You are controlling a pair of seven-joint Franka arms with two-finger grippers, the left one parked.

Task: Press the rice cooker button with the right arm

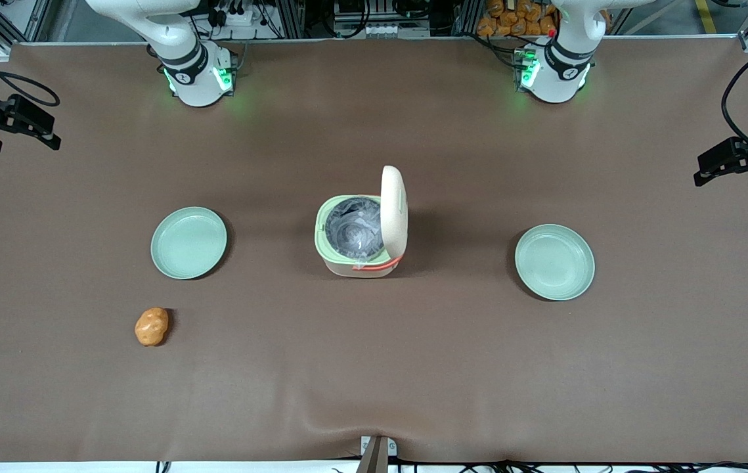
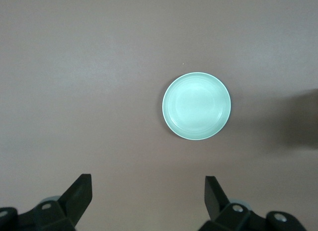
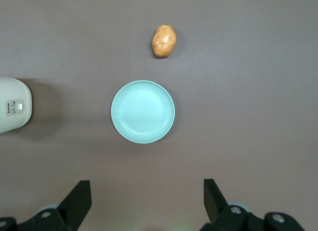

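The rice cooker [image 1: 354,253] stands in the middle of the table. It is cream with a pale green inner rim, a silvery inner pot and a coral-orange handle, and its lid [image 1: 394,210] stands open and upright. My right gripper [image 1: 24,135] hangs high above the working arm's end of the table, well away from the cooker. In the right wrist view the gripper [image 3: 146,187] is open and empty above bare table. The same view shows the cooker [image 3: 14,111] with a small control panel [image 3: 15,107].
A pale green plate [image 1: 188,242] [image 3: 143,112] lies between the cooker and the working arm's end. An orange-brown potato [image 1: 152,326] [image 3: 163,40] lies nearer the front camera than that plate. A second green plate [image 1: 554,261] [image 2: 197,106] lies toward the parked arm's end.
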